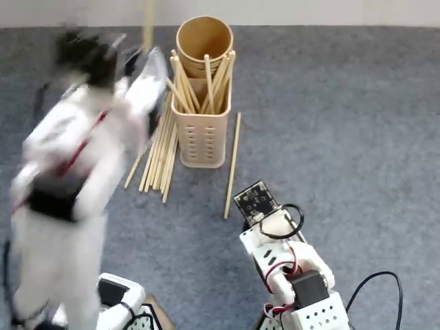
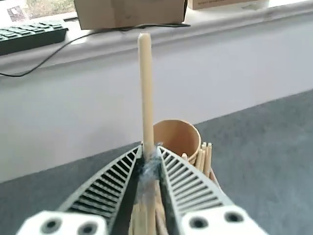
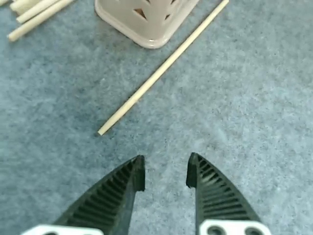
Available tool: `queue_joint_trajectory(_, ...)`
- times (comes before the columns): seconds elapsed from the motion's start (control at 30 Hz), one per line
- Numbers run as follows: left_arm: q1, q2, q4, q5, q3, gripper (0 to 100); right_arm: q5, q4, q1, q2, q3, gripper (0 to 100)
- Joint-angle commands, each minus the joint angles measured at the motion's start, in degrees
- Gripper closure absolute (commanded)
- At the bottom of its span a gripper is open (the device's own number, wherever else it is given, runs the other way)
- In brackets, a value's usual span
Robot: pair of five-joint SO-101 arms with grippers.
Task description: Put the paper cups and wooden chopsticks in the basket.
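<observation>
A grey carpeted table (image 1: 357, 124) spreads under everything. The left arm (image 1: 75, 179) rises over the table's left side, stretched towards the far edge, its wrist up beside the basket. The right arm (image 1: 289, 268) sits low at the near edge, its wrist pointing down at bare carpet.

The beige slotted basket (image 1: 201, 137) stands upright near the far middle. Paper cups (image 1: 204, 38), seemingly more than one nested together, stand in its far end, and several wooden chopsticks (image 1: 210, 86) lean in its near compartment.

A loose pile of chopsticks (image 1: 159, 155) lies on the carpet against the basket's left side. A single chopstick (image 1: 232, 168) lies just beside the basket on its right, running towards the right arm.

The left gripper (image 2: 150, 152) is clamped on one chopstick (image 2: 145, 88), held upright above the basket with the cups just beyond. The right gripper (image 3: 165, 169) has its jaws parted and holds nothing, hovering near the single chopstick's near end.
</observation>
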Motion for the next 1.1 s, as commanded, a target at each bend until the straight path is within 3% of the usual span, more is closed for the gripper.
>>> queue_joint_trajectory(0.0, 0.9, 4.8, -14.3, 0.6, 0.0, 92, -1.0, -1.2, -1.1, -0.6, -0.3, 85.0)
queue_joint_trajectory(0.13, 0.9, 11.6, -19.3, 3.2, -4.0, 92, -1.0, -1.2, -1.1, -0.6, -0.3, 85.0)
queue_joint_trajectory(0.33, 0.9, 20.0, -18.9, 5.3, -16.8, 92, -0.9, -1.2, -1.1, -0.6, -0.3, 85.0)
queue_joint_trajectory(0.43, -1.4, 23.1, -11.7, 4.8, -20.5, 93, -0.9, -1.2, -1.1, -0.6, -0.2, 85.0)
queue_joint_trajectory(0.57, -12.5, 26.5, -2.5, 4.9, -21.4, 94, -0.9, -1.1, -1.1, -0.6, -0.2, 85.0)
queue_joint_trajectory(0.77, -27.9, 29.9, 17.5, 4.6, -21.0, 95, -0.9, -1.1, -1.1, -0.6, -0.2, 85.0)
queue_joint_trajectory(0.8, -30.6, 30.9, 20.0, 2.2, -20.4, 95, -0.9, -1.1, -1.1, -0.6, -0.2, 85.0)
queue_joint_trajectory(0.9, -35.7, 36.2, 20.1, -13.6, -18.7, 94, -0.9, -1.1, -1.1, -0.6, -0.2, 85.0)
queue_joint_trajectory(1.07, -35.5, 52.7, 26.5, -19.5, -25.2, 93, -0.9, -1.1, -1.1, -0.6, -0.2, 85.0)
